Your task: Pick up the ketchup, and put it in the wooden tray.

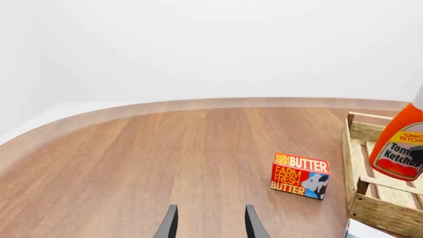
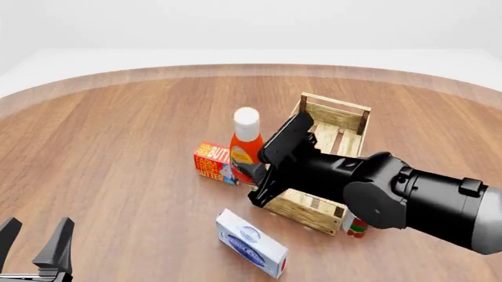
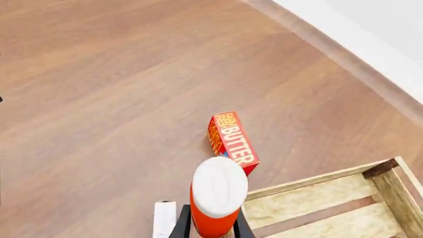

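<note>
Currently the right gripper (image 3: 210, 225) pinches the tall red-orange ketchup squeeze bottle (image 2: 246, 147) at its body, lifted just beside the light-wood slatted tray (image 2: 339, 115). Soft plastic likely flexes; grip mid-body. Left gripper (image 1: 209, 223) stands spread, idle.

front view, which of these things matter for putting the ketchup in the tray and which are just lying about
Part of the job:
- ketchup, held in the right gripper
- wooden tray

Just lying about:
- butter box
- white and blue box
- small red thing by the tray's near corner, mostly hidden
- left gripper, open and idle
</note>
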